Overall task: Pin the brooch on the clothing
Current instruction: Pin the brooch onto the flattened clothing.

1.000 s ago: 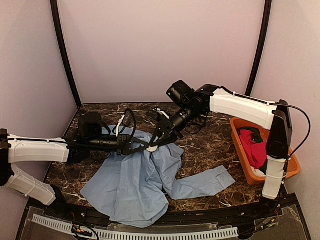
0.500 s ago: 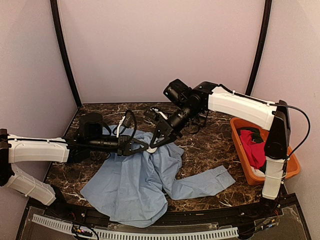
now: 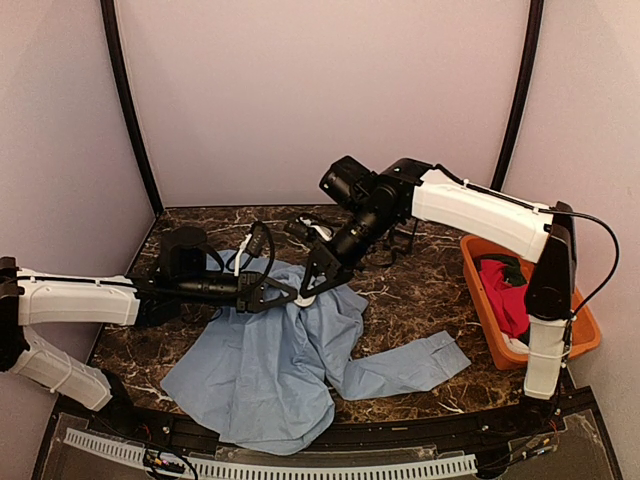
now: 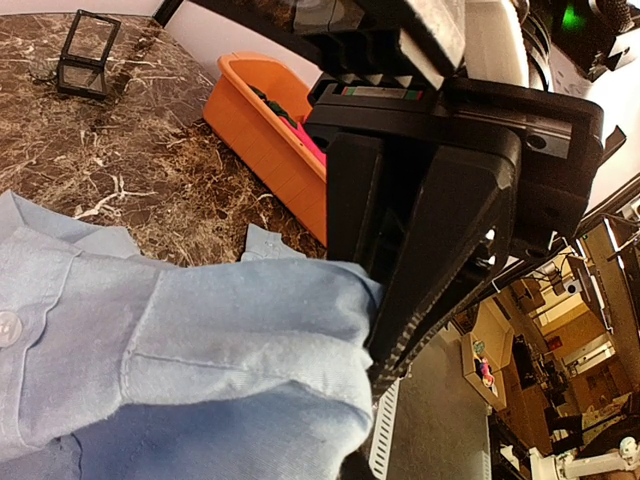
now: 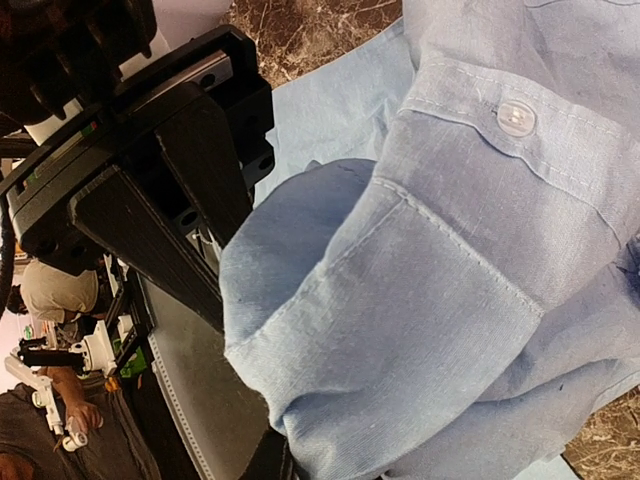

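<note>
Across the left and middle of the dark marbled worktop (image 3: 420,290), the light blue shirt (image 3: 250,370), crumpled, one sleeve reaching right with its cuff near the bin. At the right edge, an orange bin (image 3: 478,290); inside it a red garment (image 3: 510,305), with a dark piece (image 3: 503,268) at the far end. Over the shirt's far part, left tool (image 3: 288,293) and right tool (image 3: 313,282) tip to tip, both meeting one raised fold of the cloth. Left tool clamped shut on that fold. Right tool pinched almost closed on the same fold, cloth edge wedged between its fingers (image 4: 450,250). Just beside the pinch, a white button (image 5: 515,117) on the cuff band.
</note>
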`<action>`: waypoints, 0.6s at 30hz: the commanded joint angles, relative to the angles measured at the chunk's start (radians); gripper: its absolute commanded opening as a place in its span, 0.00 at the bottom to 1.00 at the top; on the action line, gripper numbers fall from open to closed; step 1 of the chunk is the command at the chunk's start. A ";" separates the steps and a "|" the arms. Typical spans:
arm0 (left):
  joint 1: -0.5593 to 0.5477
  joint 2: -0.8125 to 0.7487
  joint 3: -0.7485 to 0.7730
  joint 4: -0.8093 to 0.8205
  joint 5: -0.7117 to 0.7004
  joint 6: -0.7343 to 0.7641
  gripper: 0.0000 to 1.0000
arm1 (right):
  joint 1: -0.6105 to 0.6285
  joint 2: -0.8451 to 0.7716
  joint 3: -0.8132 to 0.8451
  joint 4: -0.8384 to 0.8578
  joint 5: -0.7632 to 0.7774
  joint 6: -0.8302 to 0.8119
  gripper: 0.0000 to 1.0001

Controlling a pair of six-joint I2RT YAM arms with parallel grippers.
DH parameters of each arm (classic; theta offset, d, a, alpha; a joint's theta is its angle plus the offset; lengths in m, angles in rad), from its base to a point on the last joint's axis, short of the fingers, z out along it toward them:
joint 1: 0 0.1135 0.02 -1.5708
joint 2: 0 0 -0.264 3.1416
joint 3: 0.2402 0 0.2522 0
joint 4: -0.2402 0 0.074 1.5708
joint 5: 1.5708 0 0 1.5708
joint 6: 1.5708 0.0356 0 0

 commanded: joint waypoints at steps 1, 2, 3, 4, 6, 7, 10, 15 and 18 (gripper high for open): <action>-0.002 -0.001 -0.023 0.098 0.018 -0.031 0.01 | -0.002 0.015 0.002 -0.044 0.050 -0.003 0.09; -0.002 0.005 -0.028 0.134 0.029 -0.039 0.01 | -0.002 0.011 -0.004 -0.032 0.029 -0.001 0.09; -0.001 0.008 -0.035 0.154 0.036 -0.059 0.01 | -0.002 0.007 -0.010 -0.021 0.014 0.002 0.09; -0.001 0.014 -0.038 0.192 0.052 -0.070 0.01 | -0.002 0.005 -0.013 -0.014 0.009 0.006 0.09; -0.002 0.024 -0.046 0.239 0.073 -0.097 0.01 | -0.002 0.006 -0.013 -0.016 0.027 0.007 0.11; -0.002 0.026 -0.048 0.249 0.077 -0.110 0.01 | -0.002 0.006 -0.012 -0.023 0.043 0.003 0.12; -0.002 0.024 -0.048 0.257 0.085 -0.113 0.01 | -0.003 0.009 -0.008 -0.042 0.081 -0.008 0.17; -0.001 0.012 -0.045 0.229 0.079 -0.097 0.01 | -0.003 0.011 -0.002 -0.052 0.081 -0.002 0.21; -0.002 0.004 -0.043 0.195 0.071 -0.078 0.01 | -0.007 0.011 0.005 -0.048 0.033 -0.001 0.23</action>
